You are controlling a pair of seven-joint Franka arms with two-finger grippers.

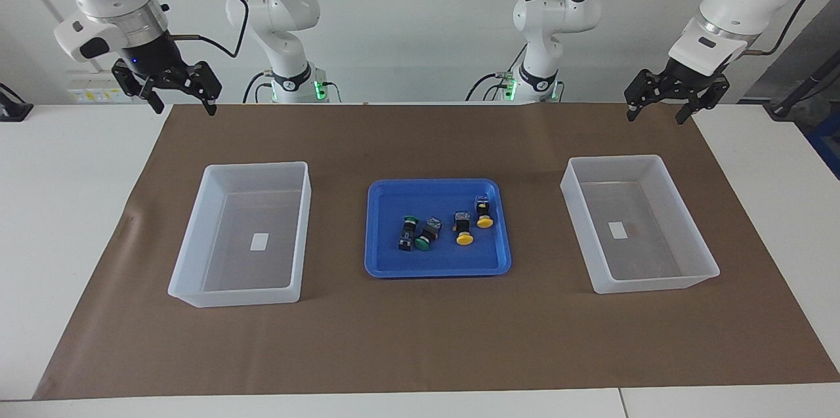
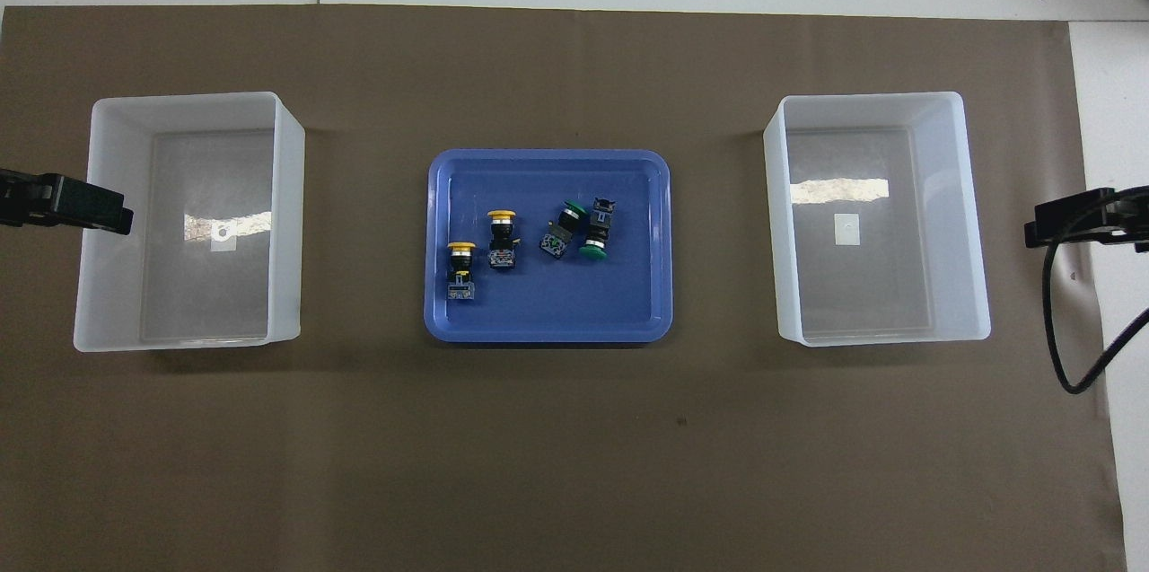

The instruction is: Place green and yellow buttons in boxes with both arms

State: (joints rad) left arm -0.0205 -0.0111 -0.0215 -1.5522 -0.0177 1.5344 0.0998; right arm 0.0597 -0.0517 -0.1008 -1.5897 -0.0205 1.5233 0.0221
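Buttons (image 1: 443,229) lie in tray (image 1: 394,267), axes mixed.

From above I see the blue tray (image 2: 548,321) at frame centre on the brown mat (image 2: 574,446). Inside it lie two yellow buttons (image 2: 462,262) toward the frame's left and two green buttons (image 2: 592,231) toward its right, all close together. One translucent box (image 2: 287,213) sits at the frame's left, the other box (image 2: 776,222) at its right. My left hand (image 2: 67,204) pokes in at the left edge, my right hand (image 2: 1077,222) at the right edge.
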